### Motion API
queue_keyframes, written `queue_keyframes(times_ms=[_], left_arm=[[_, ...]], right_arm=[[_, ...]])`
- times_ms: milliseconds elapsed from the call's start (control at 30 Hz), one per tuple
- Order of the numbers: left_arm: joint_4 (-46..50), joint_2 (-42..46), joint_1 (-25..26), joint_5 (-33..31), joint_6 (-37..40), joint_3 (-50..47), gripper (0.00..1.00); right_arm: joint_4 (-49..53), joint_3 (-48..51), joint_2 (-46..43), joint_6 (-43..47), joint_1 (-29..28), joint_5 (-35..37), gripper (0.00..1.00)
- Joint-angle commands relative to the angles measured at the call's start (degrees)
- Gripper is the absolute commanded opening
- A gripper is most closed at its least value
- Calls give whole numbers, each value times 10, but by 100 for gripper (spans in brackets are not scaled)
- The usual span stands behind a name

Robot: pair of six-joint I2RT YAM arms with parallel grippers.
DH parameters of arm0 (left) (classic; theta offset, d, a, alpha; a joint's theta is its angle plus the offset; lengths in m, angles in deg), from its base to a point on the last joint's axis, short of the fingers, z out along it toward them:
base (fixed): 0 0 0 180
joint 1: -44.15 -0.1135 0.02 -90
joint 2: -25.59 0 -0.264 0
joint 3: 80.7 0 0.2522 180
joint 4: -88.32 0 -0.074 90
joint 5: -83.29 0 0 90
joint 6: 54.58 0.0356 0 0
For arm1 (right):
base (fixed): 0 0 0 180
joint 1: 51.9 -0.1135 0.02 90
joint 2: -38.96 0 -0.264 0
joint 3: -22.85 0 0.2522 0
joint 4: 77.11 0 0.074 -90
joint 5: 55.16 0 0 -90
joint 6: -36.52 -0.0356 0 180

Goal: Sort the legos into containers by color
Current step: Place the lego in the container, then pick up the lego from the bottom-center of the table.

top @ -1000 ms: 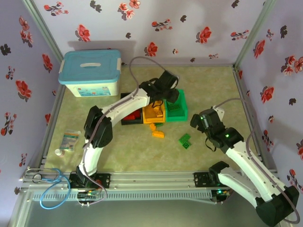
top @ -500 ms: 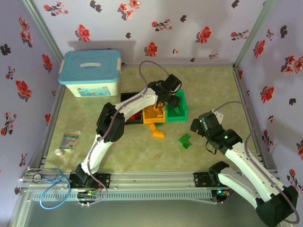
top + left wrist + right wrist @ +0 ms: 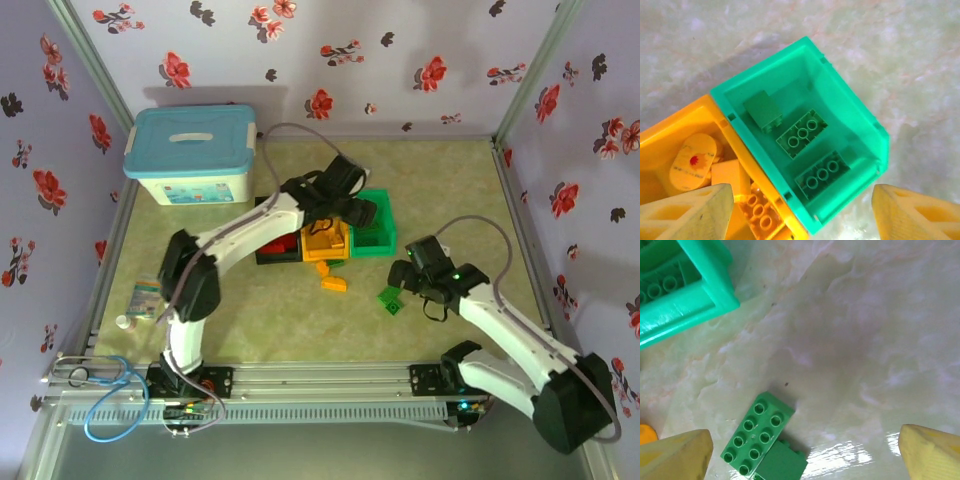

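- My left fingers are spread wide and hold nothing. The green bin lies between them, with three green bricks inside.
- The orange bin touches it and holds orange bricks.
- My right fingers are wide apart and empty. Two loose green bricks lie on the tabletop between them.
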Motion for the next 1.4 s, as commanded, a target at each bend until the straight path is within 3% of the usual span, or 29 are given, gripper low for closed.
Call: queue_keyframes(times_ms=[0,600,867,1000,1167,1367], left_arm=[[-83,71,12,1,-14,-86,74],[-140,266,28,-56,-109,-418,74],[-144,330,37,-84,-143,-500,73],[-136,356,40,-96,-152,-524,73],[-127,384,45,-111,-162,-544,73],[-126,408,60,-122,-179,-563,73]], right_arm=[[-37,-1,41,14,-7,-44,93],[-106,-38,240,-29,-82,-16,72],[-101,-79,304,-29,-90,-1,35],[-84,-127,314,-17,-91,-2,25],[-48,-206,312,5,-91,8,21],[20,-360,337,60,-75,68,22]])
